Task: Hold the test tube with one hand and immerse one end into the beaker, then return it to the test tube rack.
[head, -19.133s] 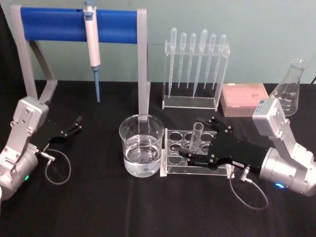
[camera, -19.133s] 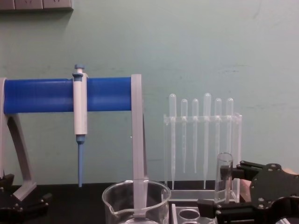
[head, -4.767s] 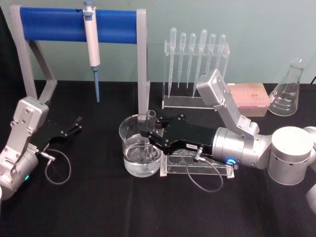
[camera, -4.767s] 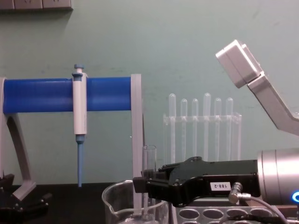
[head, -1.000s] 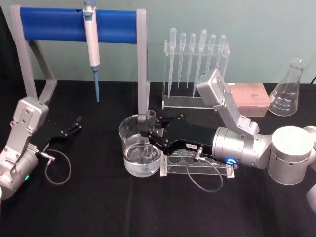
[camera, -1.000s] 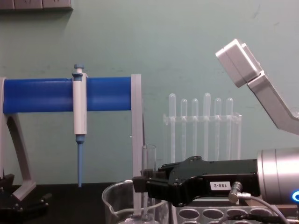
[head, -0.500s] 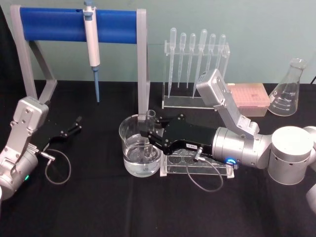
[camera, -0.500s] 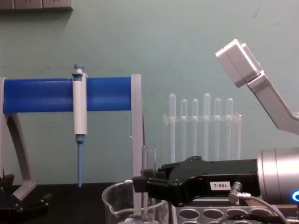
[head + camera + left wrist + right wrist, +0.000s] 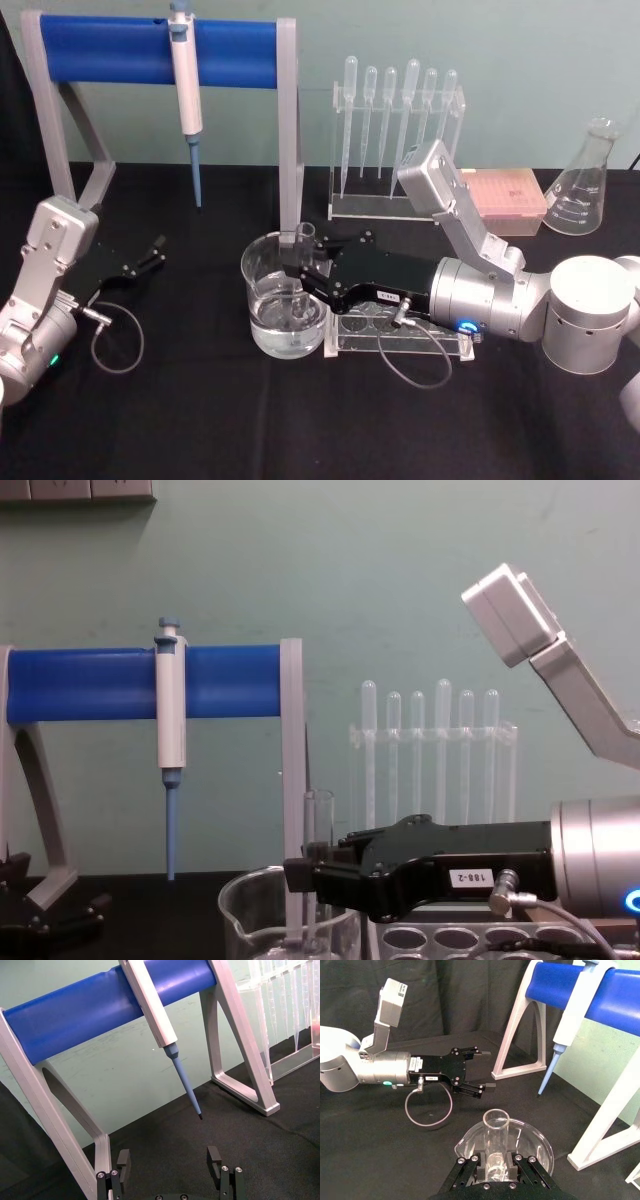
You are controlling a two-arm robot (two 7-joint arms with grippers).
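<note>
Since the earliest frame the right gripper (image 9: 300,262) has carried the test tube (image 9: 303,238) from the rack (image 9: 440,342) to the beaker (image 9: 262,300). Over the last second we see no change.

In the head view the tube stands upright inside the beaker, near its far rim. The left gripper (image 9: 150,255) is parked well to the beaker's left.

In the left wrist view that gripper's (image 9: 169,1157) fingers stand apart, holding nothing.

In the right wrist view the right gripper's (image 9: 496,1166) jaws are clamped on the tube (image 9: 495,1132) just above the beaker's rim (image 9: 540,1146).

In the chest view the tube (image 9: 319,820) runs down behind the beaker's wall (image 9: 245,910). We cannot tell how deep its end sits.

To do this well, we should keep the tube vertical and its end off the glass bottom. Then we should lift it straight up, clear of the beaker's rim, before swinging to the rack.
</note>
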